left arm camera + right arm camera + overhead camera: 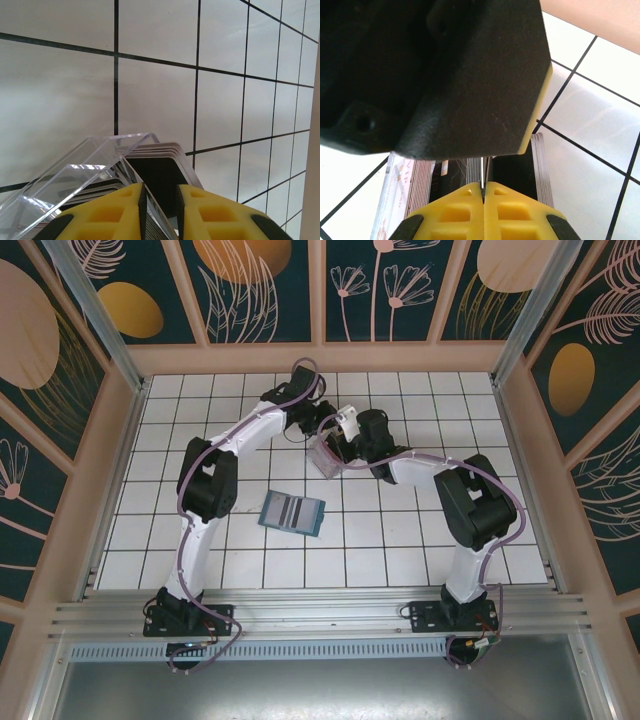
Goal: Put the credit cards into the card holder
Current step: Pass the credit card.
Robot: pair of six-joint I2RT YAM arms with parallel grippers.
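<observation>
So I'm at the pick-a-card stage, nothing is filed yet as far as I can see. Closest to my bases, the flat teal-blue folding card holder (292, 511) lies open on the white tiled surface (400, 540), striped slots facing up, and I can't make out any card in it.

Further out, both arms meet at the clear plastic upright stand (65, 180), where the thin rectangular plastic credit cards (160, 155) sit packed on edge, dark faces and pale rims. My left claw (160, 210) straddles the top of the stack with a narrow gap between its yellow fingers. I honestly can't tell if it's pinching a card or just hovering around one. My right claw (483, 200) is clenched tight just above the same stack; there's a thin white sliver at the seam, but I can't say whether that's a card.

Next move, I reckon: get one single card, not three, lift it straight up out of the stand, then carry it back to the holder.

Writing: a pale card in the right wrist view has lettering, maybe "VIP", too small to be sure.
</observation>
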